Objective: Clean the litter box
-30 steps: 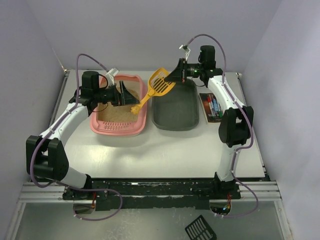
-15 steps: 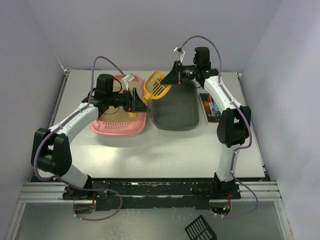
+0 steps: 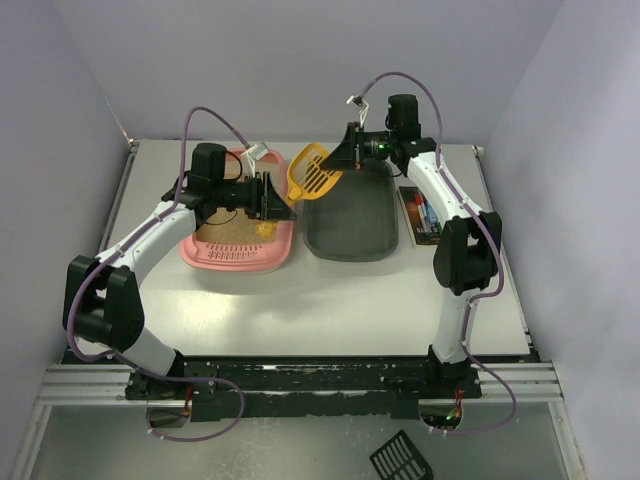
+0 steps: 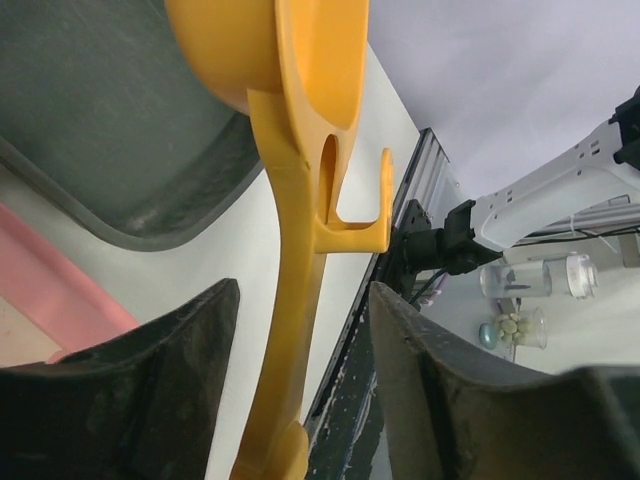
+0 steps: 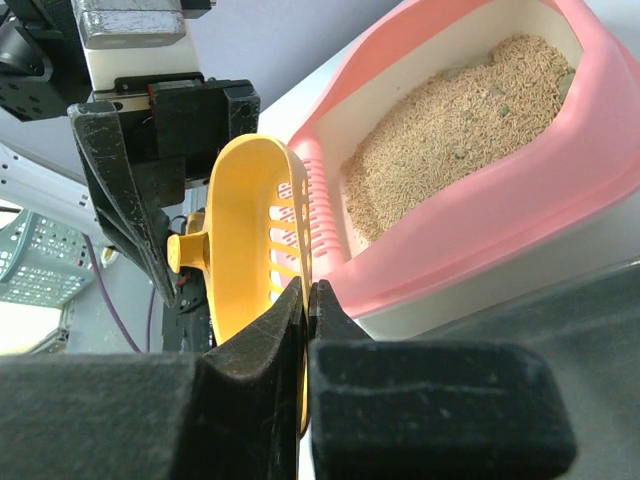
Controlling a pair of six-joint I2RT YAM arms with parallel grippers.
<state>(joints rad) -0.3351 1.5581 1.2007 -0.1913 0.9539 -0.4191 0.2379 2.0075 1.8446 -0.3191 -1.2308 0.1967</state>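
Observation:
The pink litter box (image 3: 232, 262) with tan litter (image 3: 225, 232) lies at the left on the table. It also shows in the right wrist view (image 5: 520, 190). A yellow slotted scoop (image 3: 312, 172) is held on edge between the litter box and the dark grey tray (image 3: 352, 222). My right gripper (image 3: 345, 155) is shut on the scoop's thin rim (image 5: 250, 230). My left gripper (image 3: 280, 205) is open, with the scoop's handle (image 4: 290, 330) between its fingers (image 4: 190, 380) and a gap on both sides.
A flat pack of coloured items (image 3: 425, 213) lies right of the grey tray. A black slotted piece (image 3: 402, 458) lies below the table's front rail. Grey walls close in the back and both sides.
My left gripper has swung right from over the litter to straddle the scoop's handle. My right gripper has drawn the scoop left.

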